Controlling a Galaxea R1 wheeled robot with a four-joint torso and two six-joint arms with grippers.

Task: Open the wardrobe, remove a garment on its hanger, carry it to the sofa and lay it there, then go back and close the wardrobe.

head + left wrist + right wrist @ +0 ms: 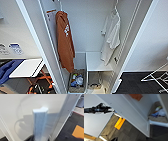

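White garment [110, 37] in open wardrobe [86, 30]

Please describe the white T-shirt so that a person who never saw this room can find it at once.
Look into the open white wardrobe. Two garments hang at its top; the white T-shirt hangs on the right side, above the white shelf. It is short, plain and white, while the orange garment on the left is longer and bears a white mark.
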